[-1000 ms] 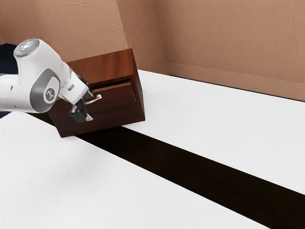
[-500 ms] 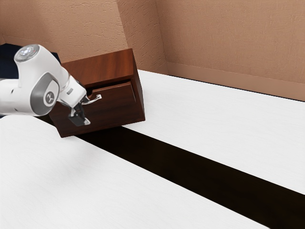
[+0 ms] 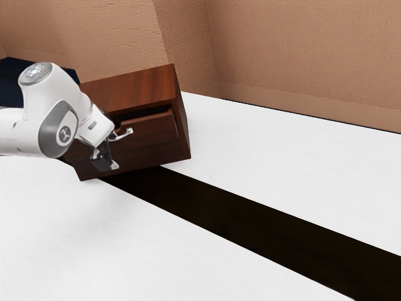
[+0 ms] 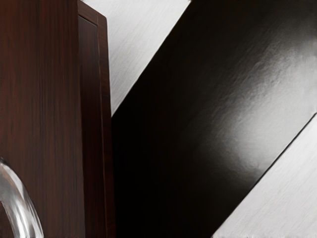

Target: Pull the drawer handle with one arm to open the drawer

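Exterior view: the cabinet [image 3: 135, 88] sits at the far left of the white table [image 3: 282, 144], tilted, its front facing the dark strip [image 3: 250, 219] that runs across the tabletop. The arm comes in from the exterior view's left. The gripper [image 3: 104, 157] hangs against the drawer [image 3: 150, 128] front, just below and left of the silver handle [image 3: 123, 132].

Claw state: I cannot tell from here whether it is spread or pinching. It reads as one black mass close against the handle's left end.

Drawer: a dark gap shows along its top edge and the front stands slightly proud of the cabinet. I judge it ajar, not far out.

Wrist view: the handle [image 4: 17, 198] curves bright and close under the hand, against dark wood. The dark strip [image 4: 208, 124] and the table [image 4: 143, 29] lie beyond the cabinet's edge.

Step in hand: the pull itself, early on.

Next move, my judgement: draw the hand straight back along the drawer's line, away from the cabinet face. The cabinet is skewed, so an off-axis pull could slip off the handle or drag the whole box.
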